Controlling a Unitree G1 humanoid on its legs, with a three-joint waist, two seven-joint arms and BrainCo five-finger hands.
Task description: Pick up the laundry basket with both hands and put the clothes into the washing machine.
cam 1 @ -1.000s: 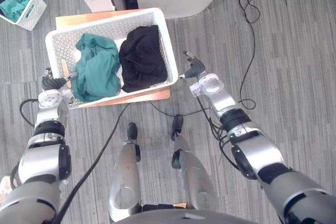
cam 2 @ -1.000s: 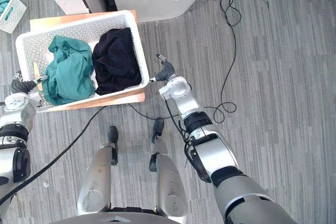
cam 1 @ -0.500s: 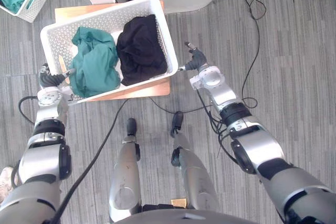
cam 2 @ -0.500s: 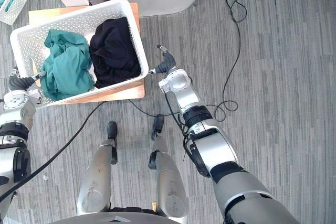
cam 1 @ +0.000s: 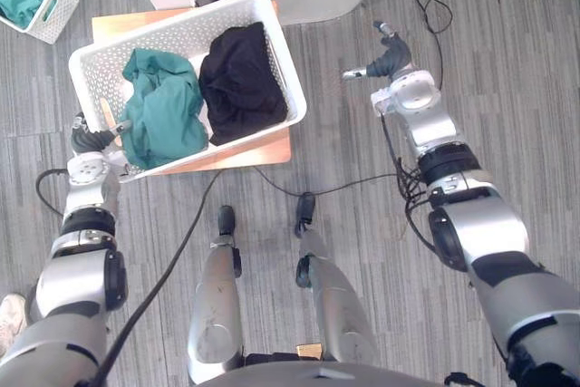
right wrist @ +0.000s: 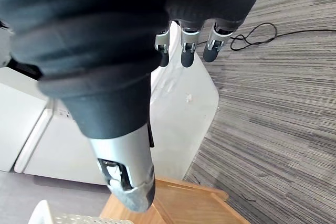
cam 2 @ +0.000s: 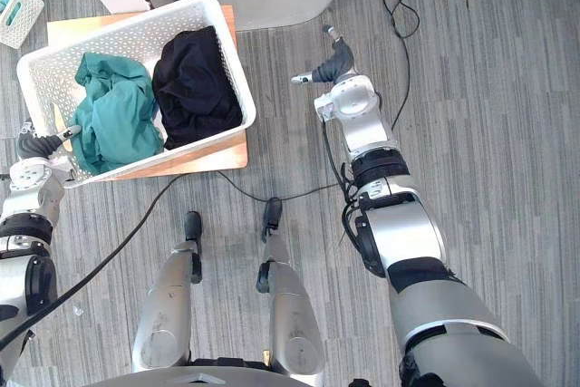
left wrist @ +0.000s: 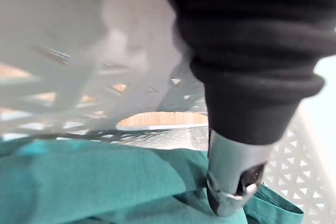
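Left hand (cam 1: 91, 140) open at laundry basket (cam 1: 172, 38), right hand (cam 1: 391, 56) apart

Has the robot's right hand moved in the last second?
Yes. The right hand has swung forward and to the robot's right, away from the wooden stand.

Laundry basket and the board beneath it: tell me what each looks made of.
Laundry basket: likely moulded plastic, white and matte; its walls are a regular perforated lattice. Board: apparently wood or wood laminate, smooth and orange-brown, with a thin flat edge.
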